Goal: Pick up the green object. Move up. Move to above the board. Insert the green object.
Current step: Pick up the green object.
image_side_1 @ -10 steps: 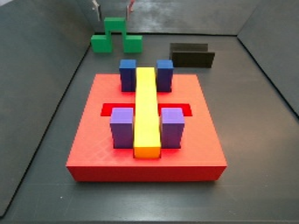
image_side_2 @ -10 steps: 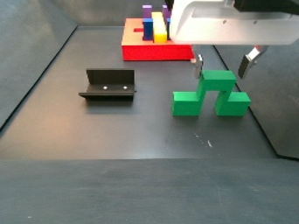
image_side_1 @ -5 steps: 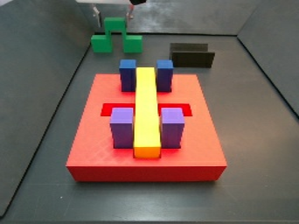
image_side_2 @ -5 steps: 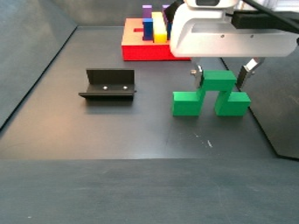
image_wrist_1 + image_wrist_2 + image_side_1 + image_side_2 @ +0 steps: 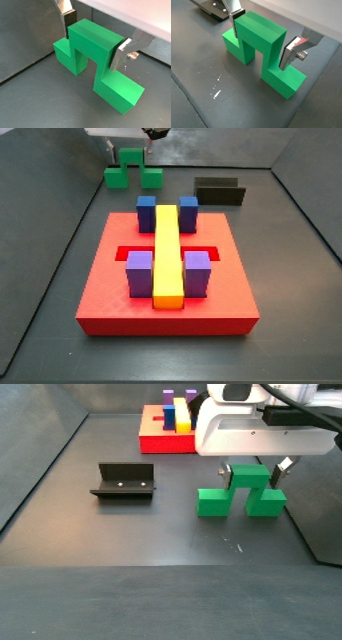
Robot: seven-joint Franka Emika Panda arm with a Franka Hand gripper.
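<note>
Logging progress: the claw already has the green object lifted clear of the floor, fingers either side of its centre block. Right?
Not lifted: the green object rests on the floor in a side view. The claw does straddle its centre block, as both wrist views show.

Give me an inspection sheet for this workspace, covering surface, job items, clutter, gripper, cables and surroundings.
Surface: dark floor, a few small pale specks.
Job's things: green object standing on the floor; board carrying a yellow bar, blue and purple blocks.
Clutter: fixture on the floor, apart from both.
Gripper: gripper down around the green object's centre block, fingers either side, contact unclear.
Cables: dark cable above the gripper.
Surroundings: dark walls.
</note>
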